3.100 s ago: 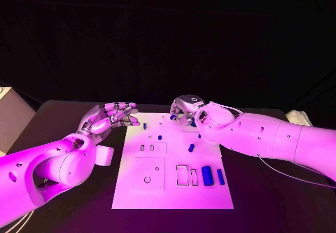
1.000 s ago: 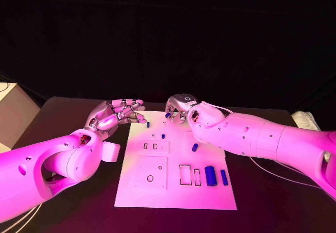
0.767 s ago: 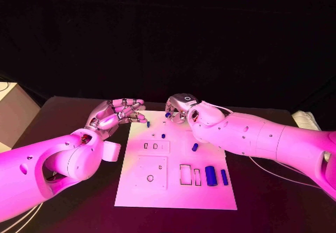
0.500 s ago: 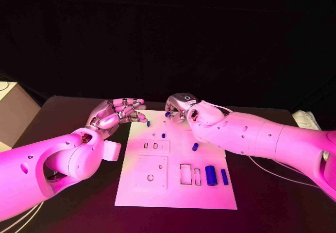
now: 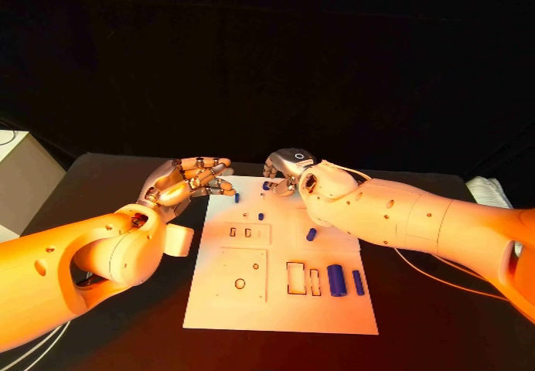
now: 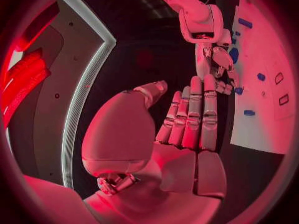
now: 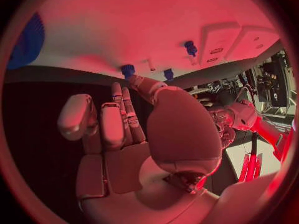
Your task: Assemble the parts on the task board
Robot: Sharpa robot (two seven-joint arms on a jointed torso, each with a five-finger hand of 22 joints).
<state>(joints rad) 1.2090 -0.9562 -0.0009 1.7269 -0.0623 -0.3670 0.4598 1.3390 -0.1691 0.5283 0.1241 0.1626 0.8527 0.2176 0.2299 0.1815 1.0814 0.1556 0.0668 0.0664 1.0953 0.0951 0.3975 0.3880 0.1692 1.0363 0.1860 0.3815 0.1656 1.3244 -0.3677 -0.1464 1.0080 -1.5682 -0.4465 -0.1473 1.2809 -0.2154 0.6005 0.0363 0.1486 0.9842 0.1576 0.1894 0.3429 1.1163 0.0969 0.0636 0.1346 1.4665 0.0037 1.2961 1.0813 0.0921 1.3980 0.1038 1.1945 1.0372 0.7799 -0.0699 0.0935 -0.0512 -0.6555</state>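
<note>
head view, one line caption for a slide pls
Right hand touches a blue part at the task board's far edge.

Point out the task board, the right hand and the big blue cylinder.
task board (image 5: 335,309): head view, bare near corner.
right hand (image 5: 287,168): head view, back of the hand.
big blue cylinder (image 5: 335,280): head view, mid-body.

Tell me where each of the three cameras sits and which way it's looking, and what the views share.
Head view: on the robot's head, looking down at the task board; both arms, left hand and right hand show.
Left wrist view: behind the left hand, facing across to the right hand at the board's edge.
Right wrist view: behind the right hand, facing the board and a small blue part at its fingertips.
Shared: all three show the board and right hand.
</note>
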